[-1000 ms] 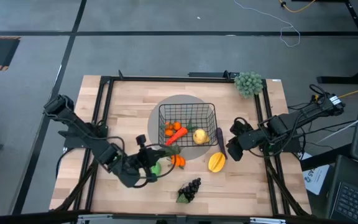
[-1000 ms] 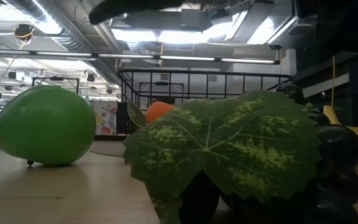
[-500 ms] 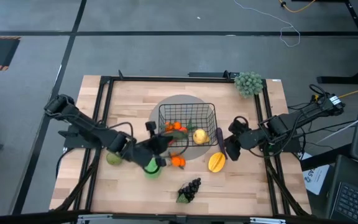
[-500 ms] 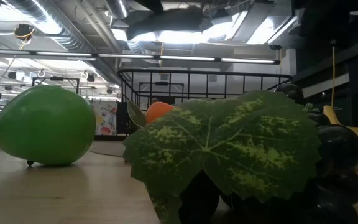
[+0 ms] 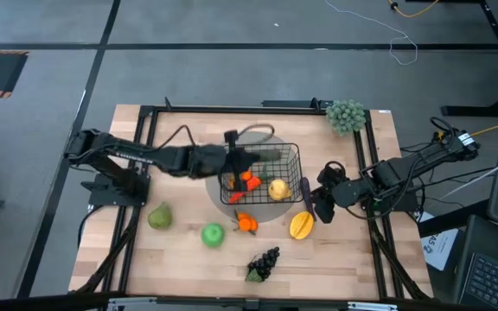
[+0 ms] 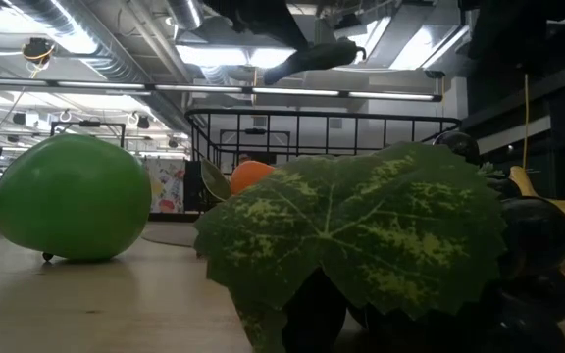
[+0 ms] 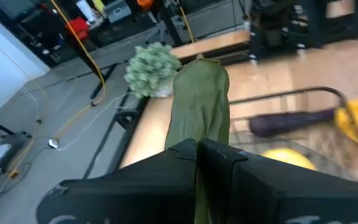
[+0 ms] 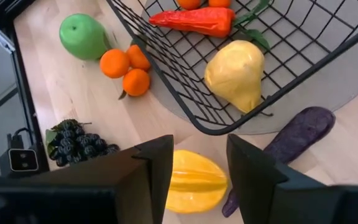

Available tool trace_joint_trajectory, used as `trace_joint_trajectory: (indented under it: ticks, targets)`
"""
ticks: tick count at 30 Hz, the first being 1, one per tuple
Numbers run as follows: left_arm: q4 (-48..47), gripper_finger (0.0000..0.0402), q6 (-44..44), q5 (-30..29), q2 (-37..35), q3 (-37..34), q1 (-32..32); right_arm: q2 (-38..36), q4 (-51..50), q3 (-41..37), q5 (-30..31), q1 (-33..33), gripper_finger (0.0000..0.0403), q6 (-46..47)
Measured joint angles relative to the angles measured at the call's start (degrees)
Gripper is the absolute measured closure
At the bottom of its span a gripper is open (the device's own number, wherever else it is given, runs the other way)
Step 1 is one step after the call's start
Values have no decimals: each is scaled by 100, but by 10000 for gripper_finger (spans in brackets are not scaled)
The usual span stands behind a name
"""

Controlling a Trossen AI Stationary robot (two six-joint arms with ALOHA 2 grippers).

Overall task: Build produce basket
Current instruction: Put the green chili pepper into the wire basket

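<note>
The basket (image 5: 262,173) stands on a flat grey disc (image 5: 223,147) near the middle of the table (image 5: 353,250) and already contains a carrot (image 8: 194,20), a yellow pear-shaped fruit (image 8: 235,74) and small oranges at its left side. The left gripper (image 5: 236,158) is extended over the basket's left rim with its fingers closed on a dark green cucumber (image 7: 199,106); in the low view the cucumber hangs tilted, well above the table. The right gripper (image 8: 199,163) waits just right of the basket with its fingers spread and nothing between them, directly above a yellow star fruit (image 8: 191,182); a purple eggplant (image 8: 291,140) lies beside that fruit, touching or almost touching the basket's rim. A green apple (image 5: 213,234), a pear (image 5: 159,217), an orange cluster (image 5: 246,223) and dark grapes (image 5: 264,262) remain on the table in front of the basket. Judged risks at this step: the cucumber is long and is held at one end, so release from height may let it strike the rim, bridge across the wire, or bounce out. A landing on the carrot or oranges could tip it against the wall and leave it protruding. A descent too close to the left rim could catch the fingers on the mesh and drag the basket off the disc. The right arm is near the basket, so simultaneous motion of both arms risks contact above it.
</note>
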Motion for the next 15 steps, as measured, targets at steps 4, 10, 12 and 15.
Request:
trace_joint_trajectory:
  ticks: [4,10,12,15]
  targets:
    - [194,401,145,411,0,0,376,0,2,0,177,0,263,-115]
    - [183,401,-120,634,0,0,499,0,0,0,551,-2,263,-164]
    - [153,401,-301,642,0,0,422,0,0,0,577,-2,263,-329]
    - [102,401,-685,653,0,0,247,0,-1,0,548,0,263,-694]
